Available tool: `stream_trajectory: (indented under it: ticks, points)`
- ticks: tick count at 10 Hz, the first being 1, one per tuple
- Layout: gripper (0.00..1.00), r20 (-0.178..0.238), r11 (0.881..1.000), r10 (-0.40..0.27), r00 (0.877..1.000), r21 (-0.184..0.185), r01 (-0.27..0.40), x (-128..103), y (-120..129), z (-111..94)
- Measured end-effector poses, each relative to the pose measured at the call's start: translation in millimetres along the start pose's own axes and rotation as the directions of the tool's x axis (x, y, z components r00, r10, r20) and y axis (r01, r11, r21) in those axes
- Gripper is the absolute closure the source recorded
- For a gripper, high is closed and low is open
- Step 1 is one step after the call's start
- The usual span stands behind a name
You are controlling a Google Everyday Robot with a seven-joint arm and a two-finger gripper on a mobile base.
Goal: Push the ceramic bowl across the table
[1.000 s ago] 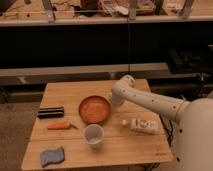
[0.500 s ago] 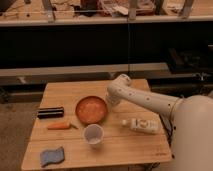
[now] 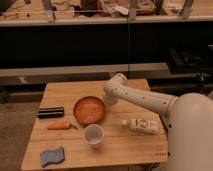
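orange-red ceramic bowl [image 3: 90,110] sat mid table [image 3: 65,92]. gripper [image 3: 109,99] was at its right rim, likely touching; open or closed couldn't be told. good push needed low contact, line through bowl centre, slow speed. black case [image 3: 50,112] and carrot [image 3: 60,126] lay left, in likely path.

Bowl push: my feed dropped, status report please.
Gripper low at camera-right rim of bowl. Bowl upright mid-table. Black bar and carrot camera-left of it, cup close in front.
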Motion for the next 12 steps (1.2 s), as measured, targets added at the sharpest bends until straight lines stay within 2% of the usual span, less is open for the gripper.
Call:
stream_trajectory:
  ticks: [12]
  points:
    - [0.96, 0.005, 0.998, -0.065, 0.998, -0.011, 0.065, -23, -20, 3]
